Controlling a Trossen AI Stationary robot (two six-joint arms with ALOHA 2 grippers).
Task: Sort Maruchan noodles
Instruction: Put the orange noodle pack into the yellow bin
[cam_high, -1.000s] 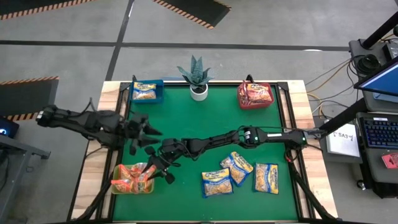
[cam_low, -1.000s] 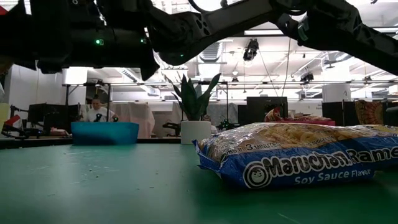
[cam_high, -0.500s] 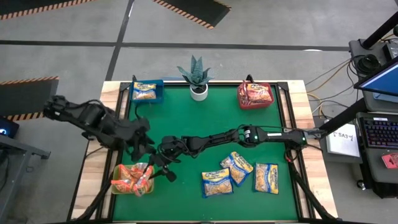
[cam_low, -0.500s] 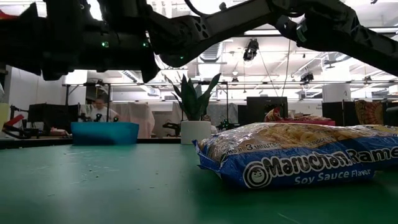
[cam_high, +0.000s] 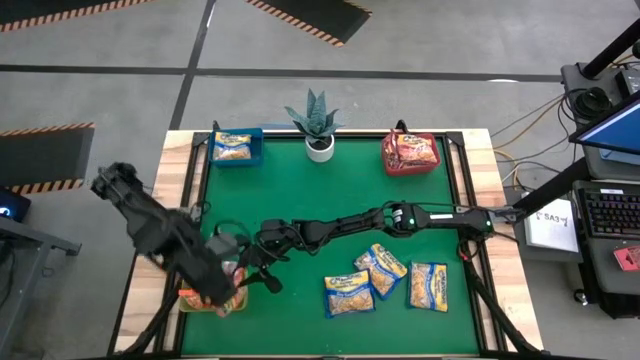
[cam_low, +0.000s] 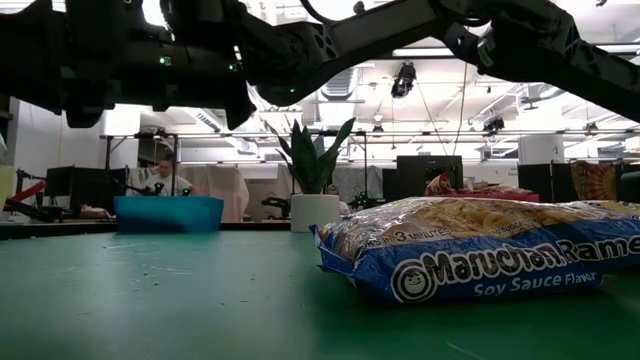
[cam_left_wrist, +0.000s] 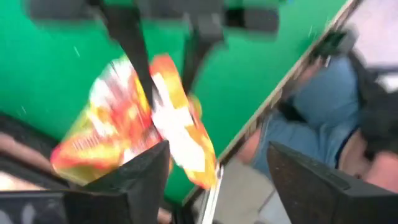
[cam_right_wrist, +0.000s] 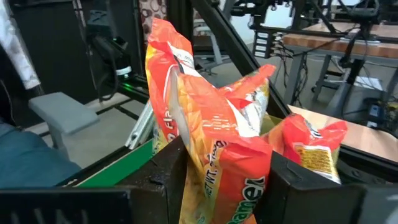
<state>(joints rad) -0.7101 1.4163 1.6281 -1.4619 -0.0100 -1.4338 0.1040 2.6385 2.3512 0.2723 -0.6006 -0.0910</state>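
My right gripper (cam_right_wrist: 230, 186) reaches from the table's right to the yellow-green bin (cam_high: 190, 300) at the near left and is shut on an orange noodle packet (cam_right_wrist: 211, 124). A second orange packet (cam_right_wrist: 308, 149) lies in the bin beside it. My left gripper (cam_left_wrist: 224, 186) hangs open and empty above the same bin (cam_high: 218, 292), covering most of it. Three blue-edged yellow packets (cam_high: 381, 268) lie flat on the green mat at the near right. One of them fills the right part of the low view (cam_low: 480, 250). My right gripper pinches the orange packet by one end (cam_right_wrist: 217, 180) between its two fingers (cam_right_wrist: 168, 177). The fingers come from the table's right, almost level. The packet is crumpled and stands up ahead of the fingers, over the bin. Whether it rests on the packets below, I cannot tell.
A blue bin (cam_high: 237, 147) with a yellow packet stands at the far left, a red bin (cam_high: 409, 153) with a red packet at the far right, and a potted plant (cam_high: 318, 125) between them. A person in jeans (cam_left_wrist: 323, 112) sits just beyond the table's edge.
My left arm has swung from the table's left edge toward the near edge and now hangs over the yellow-green bin. My right gripper has kept still with the orange packet.
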